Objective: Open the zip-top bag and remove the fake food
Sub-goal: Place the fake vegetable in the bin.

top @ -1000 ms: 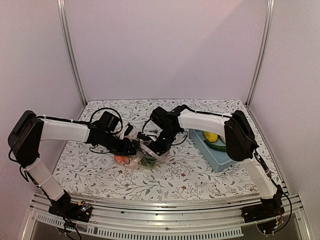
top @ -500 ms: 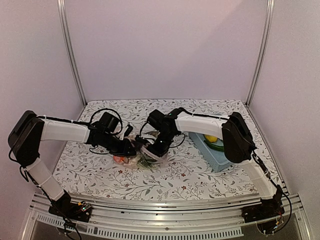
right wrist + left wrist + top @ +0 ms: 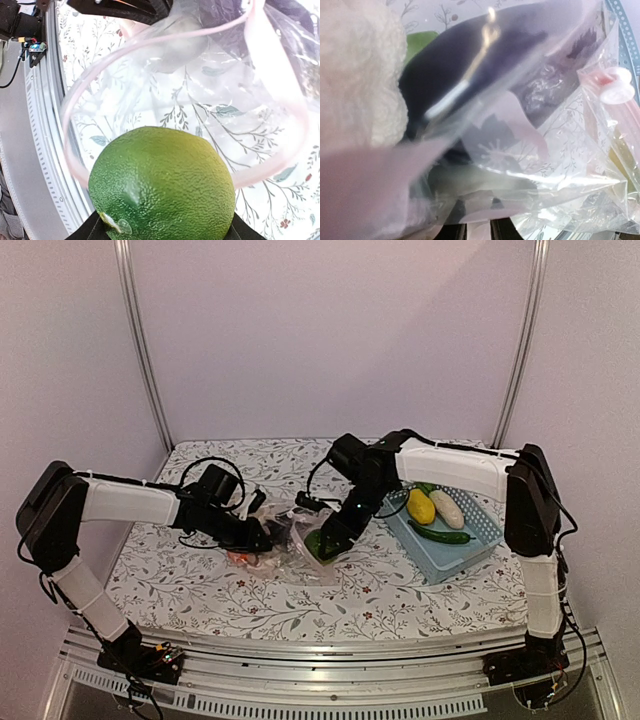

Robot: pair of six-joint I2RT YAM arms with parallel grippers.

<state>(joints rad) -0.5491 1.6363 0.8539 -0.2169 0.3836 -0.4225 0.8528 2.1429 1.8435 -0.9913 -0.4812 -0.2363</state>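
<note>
One item mid-removal: clamping green fruit [image 3: 162, 185] w/ R gripper [image 3: 327, 541], pinching bag [image 3: 288, 556] w/ L gripper [image 3: 262, 536]; next, lift clear to basket [image 3: 442, 566]

Glossy, crinkled clear zip-top bag [image 3: 560, 150]; pebbly-skinned green fruit [image 3: 162, 185].

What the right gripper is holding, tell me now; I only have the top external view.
Observer: The right gripper is shut on a round green lime with pebbled skin.
Operator: Report the bag mouth.
Observer: In the right wrist view the zip-top bag has its pink-edged mouth standing open in a wide loop, behind the lime.
Operator: List what is in the bag.
Observer: The left wrist view shows a dark purple eggplant and a white cauliflower through the plastic.
</note>
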